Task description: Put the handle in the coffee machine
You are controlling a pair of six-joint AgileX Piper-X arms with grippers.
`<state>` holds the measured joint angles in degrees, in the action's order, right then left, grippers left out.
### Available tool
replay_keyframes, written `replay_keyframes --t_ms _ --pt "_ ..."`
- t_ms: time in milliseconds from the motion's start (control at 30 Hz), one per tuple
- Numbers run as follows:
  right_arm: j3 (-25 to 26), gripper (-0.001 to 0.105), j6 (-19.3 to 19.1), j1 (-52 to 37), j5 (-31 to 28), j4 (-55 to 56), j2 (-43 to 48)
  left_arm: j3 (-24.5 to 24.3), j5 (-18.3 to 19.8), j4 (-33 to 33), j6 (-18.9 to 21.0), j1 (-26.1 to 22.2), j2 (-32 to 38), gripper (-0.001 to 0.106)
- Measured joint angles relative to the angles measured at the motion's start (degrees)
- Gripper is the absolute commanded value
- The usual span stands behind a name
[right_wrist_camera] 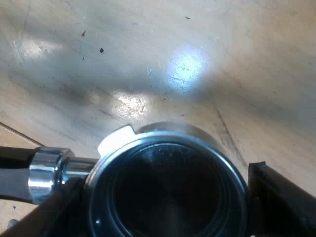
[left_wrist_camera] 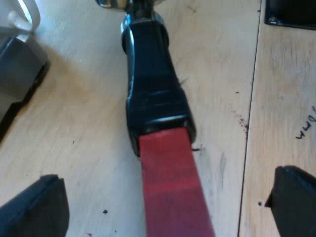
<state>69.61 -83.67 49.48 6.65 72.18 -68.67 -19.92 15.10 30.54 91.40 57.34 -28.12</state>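
Holder [right_wrist_camera: 168, 190]: one, handle [left_wrist_camera: 153, 94] between left claw's [left_wrist_camera: 170, 197] two spread fingers [left_wrist_camera: 34, 210].

Left wrist view: bright, even light on table [left_wrist_camera: 79, 128]. Soft sheen streaks on black handle [left_wrist_camera: 150, 79], thin shadow along its side. Right wrist view: dimmer, broad shadow bands across table, two hot glare patches beyond holder [right_wrist_camera: 168, 138]. Its rim glints, inside near black.
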Motion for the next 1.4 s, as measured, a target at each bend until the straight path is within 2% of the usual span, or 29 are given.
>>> replay_keyframes --t_ms 300,467,1033,1133,1267,1300,1400 --pt "0.0 0.000 0.1 0.0 0.1 0.0 0.0 0.0 1.1 -5.4 0.0 0.0 -10.6 0.084" --pt "0.0 0.000 0.1 0.0 0.1 0.0 0.0 -0.3 1.1 -7.1 0.0 0.0 -11.2 0.084" --pt "0.0 0.000 0.1 0.0 0.1 0.0 0.0 -1.8 1.1 -7.0 0.0 0.0 -11.2 0.082" --pt "0.0 0.000 0.1 0.0 0.1 0.0 0.0 -1.8 1.1 -7.0 0.0 0.0 -11.2 0.071" --pt "0.0 0.000 0.1 0.0 0.1 0.0 0.0 -1.8 1.1 -6.9 0.0 0.0 -11.2 0.043" --pt "0.0 0.000 0.1 0.0 0.1 0.0 0.0 -1.8 1.1 -6.9 0.0 0.0 -11.2 0.041" --pt "0.0 0.000 0.2 0.0 0.1 0.0 0.0 -1.8 1.1 -6.9 0.0 0.0 -11.2 0.025"
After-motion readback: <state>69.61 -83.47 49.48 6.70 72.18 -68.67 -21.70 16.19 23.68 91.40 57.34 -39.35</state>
